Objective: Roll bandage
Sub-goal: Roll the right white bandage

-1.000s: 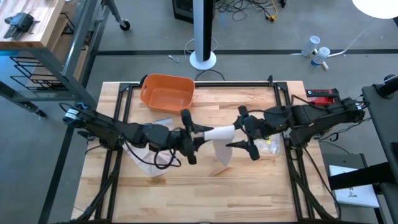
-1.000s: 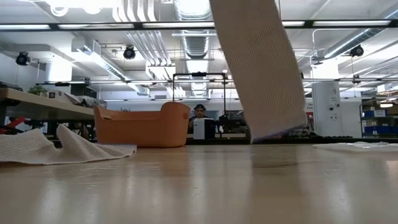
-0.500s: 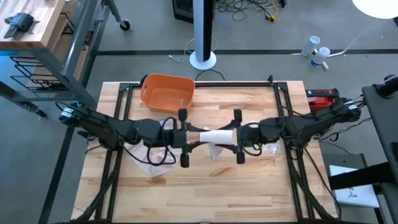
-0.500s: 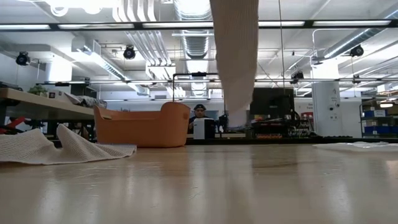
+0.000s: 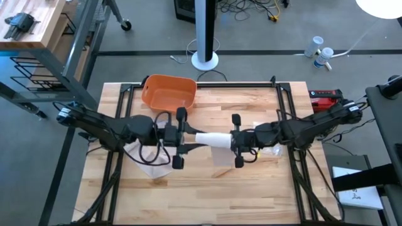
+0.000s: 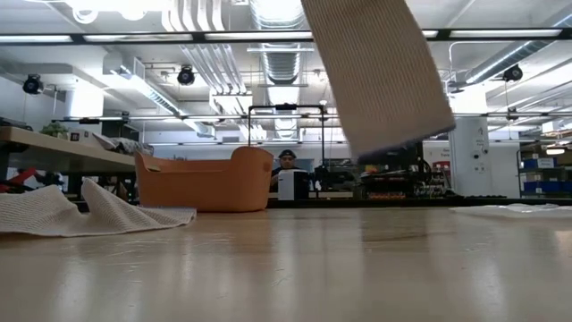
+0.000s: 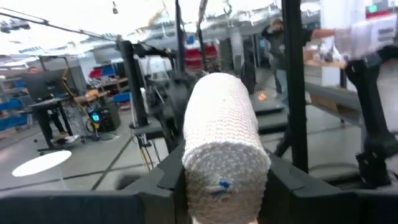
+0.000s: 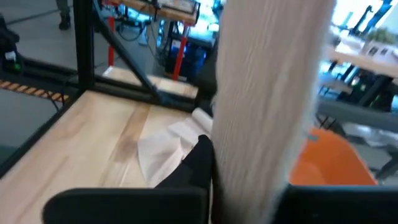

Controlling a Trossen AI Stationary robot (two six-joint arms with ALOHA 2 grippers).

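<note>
Bandage roll (image 5: pixel 212 139) is being held up in the air over the middle of the counter (image 5: pixel 207 188), between the two arms. It is not touching the wood. A loose strip of bandage (image 6: pixel 375 76) is hanging down from it, and its end is swinging above the counter in the low view.

The rolling step looks to be under way. Some of the strip is wound up and some is not. The next move probably calls for turning the roll so the hanging strip winds on snugly and straight.

Both arms are reaching in low from the sides, lying almost flat, with their wrists pointing at each other. The left gripper (image 5: pixel 177 139) is squeezing one end of the roll; in the left wrist view the white roll (image 7: pixel 222 149) is sitting tight between its dark fingers (image 7: pixel 171 174). The right gripper (image 5: pixel 237 140) is at the other end, and in the right wrist view it seems to be pinching the strip (image 8: pixel 267 99).

An orange tub (image 5: pixel 168 93) is sitting at the back of the counter. A loose white cloth (image 5: pixel 147 164) is lying under the left arm.
</note>
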